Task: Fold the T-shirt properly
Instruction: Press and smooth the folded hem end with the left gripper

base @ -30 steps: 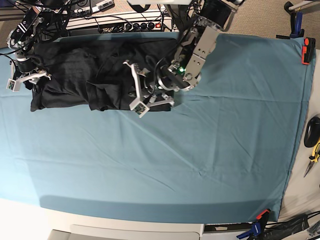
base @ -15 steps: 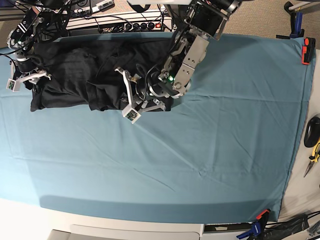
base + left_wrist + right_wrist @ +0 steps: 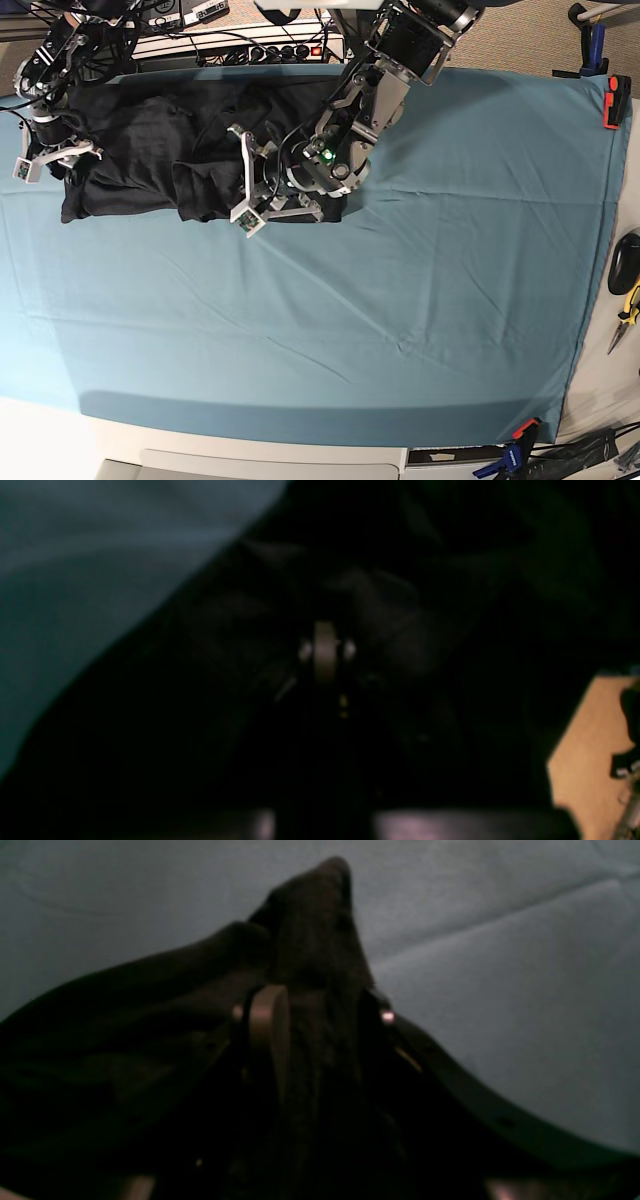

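On teal cloth: T-shirt bunched; left jaws clamp its fold (right jaws part open, empty-looking).

One T-shirt, one teal cloth, two arms, two claws: left claw, right claw.

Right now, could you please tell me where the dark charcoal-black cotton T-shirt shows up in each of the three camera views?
Base view: the dark charcoal-black cotton T-shirt lies bunched at upper left.
Left wrist view: it fills the centre and right, blurred.
Right wrist view: a bunched fold rises at centre near the right gripper.
Shared landmark: the teal cloth under it, seen in every view.
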Tool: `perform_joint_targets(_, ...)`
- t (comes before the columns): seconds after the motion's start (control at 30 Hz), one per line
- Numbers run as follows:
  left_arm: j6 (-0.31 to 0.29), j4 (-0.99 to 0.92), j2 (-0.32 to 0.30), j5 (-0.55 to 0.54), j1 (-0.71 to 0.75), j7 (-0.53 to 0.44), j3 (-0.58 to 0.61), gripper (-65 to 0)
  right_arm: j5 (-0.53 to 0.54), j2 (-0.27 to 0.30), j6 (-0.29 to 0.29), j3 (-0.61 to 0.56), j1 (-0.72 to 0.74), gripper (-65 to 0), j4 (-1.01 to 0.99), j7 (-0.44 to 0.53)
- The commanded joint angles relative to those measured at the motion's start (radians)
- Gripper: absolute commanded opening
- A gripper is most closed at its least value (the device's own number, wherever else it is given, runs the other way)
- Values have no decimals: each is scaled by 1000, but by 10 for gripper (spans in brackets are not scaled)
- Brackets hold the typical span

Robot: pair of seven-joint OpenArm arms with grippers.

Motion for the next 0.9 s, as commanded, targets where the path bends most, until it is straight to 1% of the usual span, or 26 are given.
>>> perform_joint_targets(0.0,-3,15,25,-10,-10,2,3,-650,13,19,3,6,8,-416,14,27)
perform_joint_targets(0.1,-3,15,25,-11,-5,63,3,-650,13,19,3,6,8,-416,14,26)
perform_joint_targets(0.17,-3,15,25,-19,-5,84,3,-650,13,19,3,6,8,-416,14,26)
perform_joint_targets(0.27,-14,15,25,-94,-5,89,3,-650,13,19,3,6,8,-416,14,27)
perform_joint_targets(0.33,-55,15,25,-166,-5,89,3,-650,13,19,3,6,8,-416,14,27)
perform_joint_targets(0.43,-155,15,25,-278,-8,88,3,-650,13,19,3,6,8,-416,14,27)
perform_joint_targets(0.53,-220,15,25,-391,-11,89,3,-650,13,19,3,6,8,-416,14,27)
perform_joint_targets(0.6,-259,15,25,-435,-11,89,3,-650,13,19,3,6,8,-416,14,27)
perform_joint_targets(0.73,-286,15,25,-439,-11,86,3,-650,13,19,3,6,8,-416,14,27)
perform_joint_targets(0.87,-294,15,25,-367,-11,104,3,-650,13,19,3,6,8,-416,14,26)
